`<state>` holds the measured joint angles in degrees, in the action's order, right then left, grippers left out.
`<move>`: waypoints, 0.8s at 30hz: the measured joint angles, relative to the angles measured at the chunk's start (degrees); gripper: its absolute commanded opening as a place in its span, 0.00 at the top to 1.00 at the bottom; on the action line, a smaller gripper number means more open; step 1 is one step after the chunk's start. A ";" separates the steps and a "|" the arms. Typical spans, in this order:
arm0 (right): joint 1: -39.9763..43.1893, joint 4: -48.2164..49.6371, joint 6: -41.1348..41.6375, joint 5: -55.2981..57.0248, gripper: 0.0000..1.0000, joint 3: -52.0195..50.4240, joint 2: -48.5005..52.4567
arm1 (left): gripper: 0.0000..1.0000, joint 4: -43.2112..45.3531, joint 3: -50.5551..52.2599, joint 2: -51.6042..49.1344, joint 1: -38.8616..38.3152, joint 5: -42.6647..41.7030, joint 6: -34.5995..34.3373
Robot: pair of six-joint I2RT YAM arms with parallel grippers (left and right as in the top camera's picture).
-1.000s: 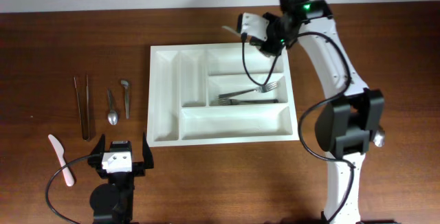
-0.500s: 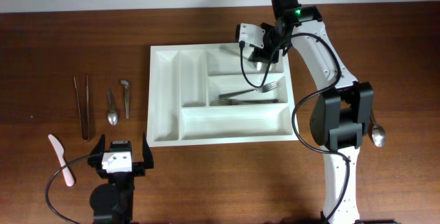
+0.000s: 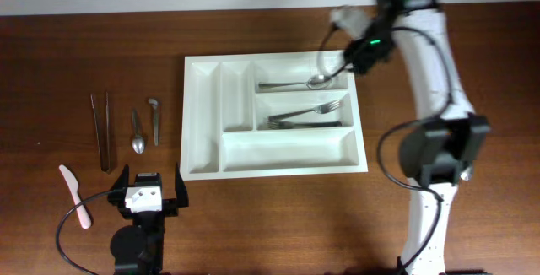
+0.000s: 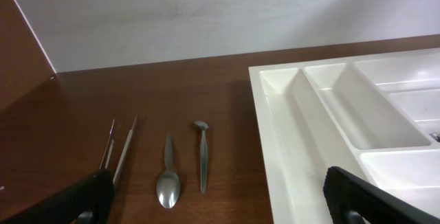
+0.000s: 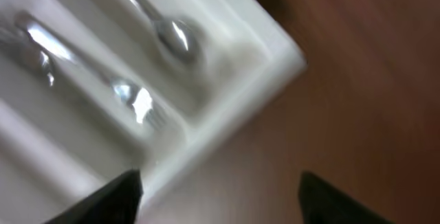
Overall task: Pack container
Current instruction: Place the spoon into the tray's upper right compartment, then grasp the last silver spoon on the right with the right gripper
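Two pincers, both empty. Right pincer (image 5: 218, 183) had its jaws spread with nothing between them and hung over the far right corner of the container (image 3: 287, 150). Left pincer (image 3: 151, 172) was wide open and parked at the near edge of the desk (image 3: 84, 56). The container sat mid-desk. A delivered spoon (image 3: 291, 83) lay in the top long compartment and the forks (image 3: 308, 115) in the middle one. The bottom long slot and both narrow upright slots were bare.

Step in hand, as I judged it: clearing out after the drop.
- Keep the jaws apart and rise clear of the rim, so nothing clips the spoon's bowl by the right wall.
- Don't sweep low across the tray.
- Other pieces lay left of the container: thin rods (image 3: 100, 132) (tongs or chopsticks, couldn't tell), a loose spoon (image 3: 137, 133), a small utensil (image 3: 154, 119) and a pink knife (image 3: 74, 195).
- The next piece, a spoon, lay right of the container, much nearer the right arm, so that arm looked the better pick.
- Match like with like, so the loose spoon belongs up top.

Against a second earlier, the top compartment had been empty and the right pincer was closed on something blurred above the tray's back edge. Now the spoon was down, the jaws had parted and the arm had swung right. The left arm and the loose pieces hadn't shifted.
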<state>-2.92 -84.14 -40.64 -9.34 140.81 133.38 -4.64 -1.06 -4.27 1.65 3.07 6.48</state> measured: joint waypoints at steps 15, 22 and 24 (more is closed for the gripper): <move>22.99 -12.83 12.68 4.70 0.40 -3.06 -5.29 | 0.01 0.00 0.02 0.00 0.00 0.00 0.00; 28.33 -8.20 13.53 5.05 0.40 -17.46 -5.25 | 0.01 0.00 0.02 0.00 0.00 0.00 0.00; 29.62 -6.38 13.44 5.11 0.40 -21.62 -5.16 | 0.01 0.00 0.02 0.00 0.00 0.00 0.00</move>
<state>26.70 -90.52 -27.20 -4.23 119.20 128.22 -4.64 -1.04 -4.27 1.65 3.07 6.48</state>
